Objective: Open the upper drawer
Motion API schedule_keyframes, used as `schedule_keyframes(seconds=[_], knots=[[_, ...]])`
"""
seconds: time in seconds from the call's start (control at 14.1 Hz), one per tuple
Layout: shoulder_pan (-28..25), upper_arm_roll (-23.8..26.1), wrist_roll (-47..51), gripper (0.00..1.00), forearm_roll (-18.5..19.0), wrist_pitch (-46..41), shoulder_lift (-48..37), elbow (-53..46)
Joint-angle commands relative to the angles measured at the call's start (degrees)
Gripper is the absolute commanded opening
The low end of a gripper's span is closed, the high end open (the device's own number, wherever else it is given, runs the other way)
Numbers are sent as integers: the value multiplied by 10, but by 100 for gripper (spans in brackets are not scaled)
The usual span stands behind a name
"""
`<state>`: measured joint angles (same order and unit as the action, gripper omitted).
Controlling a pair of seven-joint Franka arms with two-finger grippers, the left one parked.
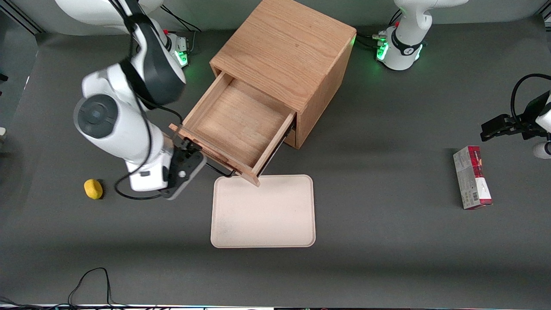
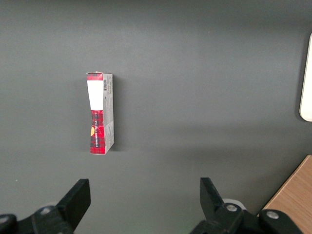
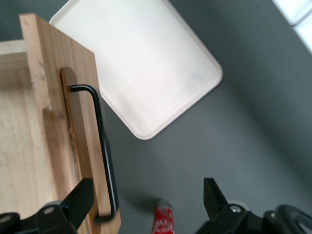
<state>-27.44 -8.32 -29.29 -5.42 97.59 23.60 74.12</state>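
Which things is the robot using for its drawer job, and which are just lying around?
For the job:
- the upper drawer, pulled out of the cabinet
- its black handle
- the robot's hand, open, beside that handle

Just lying around:
- the cream tray, nearer the front camera than the drawer
- the yellow ball, toward the working arm's end
- the red box, toward the parked arm's end

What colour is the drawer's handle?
Black. The handle shows best in the right wrist view, with the open gripper close by it.

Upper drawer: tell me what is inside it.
The upper drawer stands pulled out, showing only bare wood. Its back end is hidden under the cabinet. The gripper, fingers open, sits by the handle.
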Motion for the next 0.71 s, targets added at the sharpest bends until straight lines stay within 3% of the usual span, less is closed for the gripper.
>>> schedule_keyframes(seconds=[0.0, 0.35, 0.64], knots=[[1, -30, 52, 100, 3, -51, -30, -30], [0, -95, 244, 100, 5, -100, -88, -28], [0, -154, 257, 100, 2, -118, -114, -4]])
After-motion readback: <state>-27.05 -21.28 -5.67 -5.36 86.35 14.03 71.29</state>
